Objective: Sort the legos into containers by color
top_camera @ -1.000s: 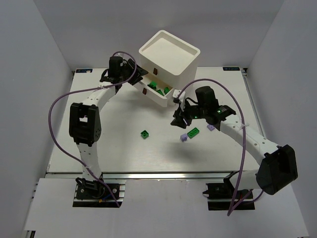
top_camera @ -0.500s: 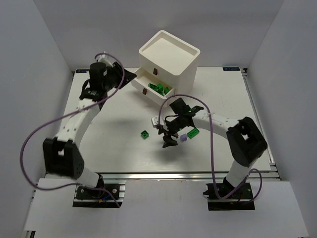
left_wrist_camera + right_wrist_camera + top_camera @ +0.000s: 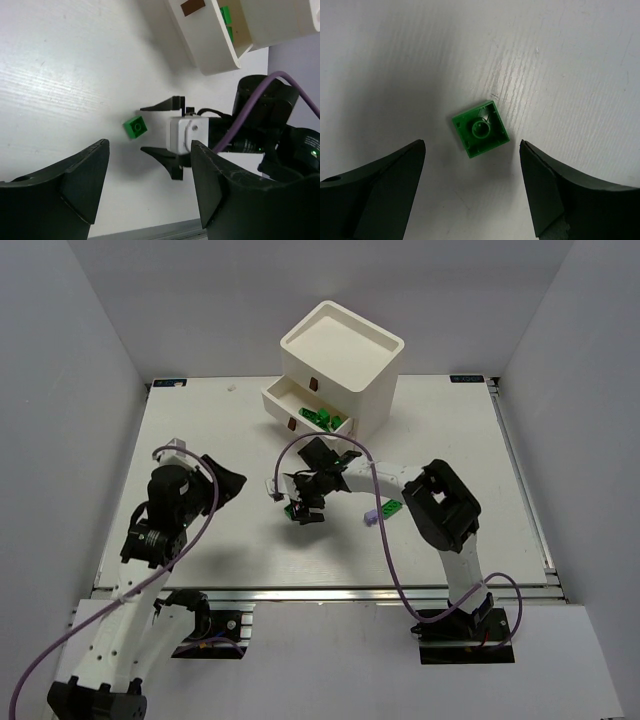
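A dark green lego (image 3: 293, 509) lies upside down on the white table, left of centre. My right gripper (image 3: 297, 498) is open, low over it, one finger on each side, not touching; in the right wrist view the lego (image 3: 480, 129) sits between the open fingers of my right gripper (image 3: 472, 150). My left gripper (image 3: 228, 488) is open and empty, left of the lego; its wrist view (image 3: 149, 145) shows the lego (image 3: 136, 126) and the right gripper (image 3: 165, 132). The white cabinet (image 3: 340, 345) has one drawer (image 3: 283, 400) pulled out, holding dark green legos (image 3: 320, 418).
A lavender lego (image 3: 371, 515) and a green lego (image 3: 390, 506) lie on the table right of the right gripper. The right arm's purple cable (image 3: 375, 490) loops over them. The open drawer (image 3: 210, 45) juts toward the table centre.
My left arm has pulled back from the drawer to the near left. My right gripper has moved left, past the lavender and green legos, to over the lone dark green lego.
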Robot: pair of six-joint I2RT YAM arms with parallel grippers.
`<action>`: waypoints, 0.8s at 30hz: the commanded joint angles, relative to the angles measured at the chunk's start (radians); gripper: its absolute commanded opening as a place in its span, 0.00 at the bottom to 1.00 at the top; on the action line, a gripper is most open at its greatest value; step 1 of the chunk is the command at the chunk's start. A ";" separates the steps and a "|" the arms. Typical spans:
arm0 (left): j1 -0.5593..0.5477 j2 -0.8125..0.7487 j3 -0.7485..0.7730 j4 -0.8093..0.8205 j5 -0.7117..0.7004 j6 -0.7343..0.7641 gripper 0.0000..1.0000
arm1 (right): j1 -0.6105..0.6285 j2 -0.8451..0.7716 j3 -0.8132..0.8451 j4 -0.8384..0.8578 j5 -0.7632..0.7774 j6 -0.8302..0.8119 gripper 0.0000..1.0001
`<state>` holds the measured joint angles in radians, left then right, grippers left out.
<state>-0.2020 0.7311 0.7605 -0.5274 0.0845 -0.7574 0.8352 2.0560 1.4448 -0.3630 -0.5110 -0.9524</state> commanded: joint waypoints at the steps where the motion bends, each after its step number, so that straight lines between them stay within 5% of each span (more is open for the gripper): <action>1: 0.001 -0.096 -0.039 -0.097 -0.054 -0.057 0.76 | 0.013 0.030 0.045 0.010 0.052 -0.040 0.82; 14: 0.001 -0.208 -0.079 -0.212 -0.069 -0.112 0.76 | 0.024 0.107 0.118 -0.065 0.011 -0.178 0.68; 17: 0.001 -0.229 -0.092 -0.224 -0.069 -0.125 0.76 | 0.025 0.116 0.138 -0.111 -0.012 -0.213 0.54; 21: 0.001 -0.257 -0.122 -0.223 -0.069 -0.151 0.76 | 0.019 0.098 0.132 -0.160 -0.047 -0.230 0.22; 24: 0.001 -0.279 -0.153 -0.209 -0.058 -0.169 0.76 | 0.015 0.041 0.086 -0.142 -0.070 -0.195 0.13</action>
<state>-0.2020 0.4694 0.6266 -0.7349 0.0299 -0.8997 0.8520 2.1456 1.5578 -0.4484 -0.5400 -1.1431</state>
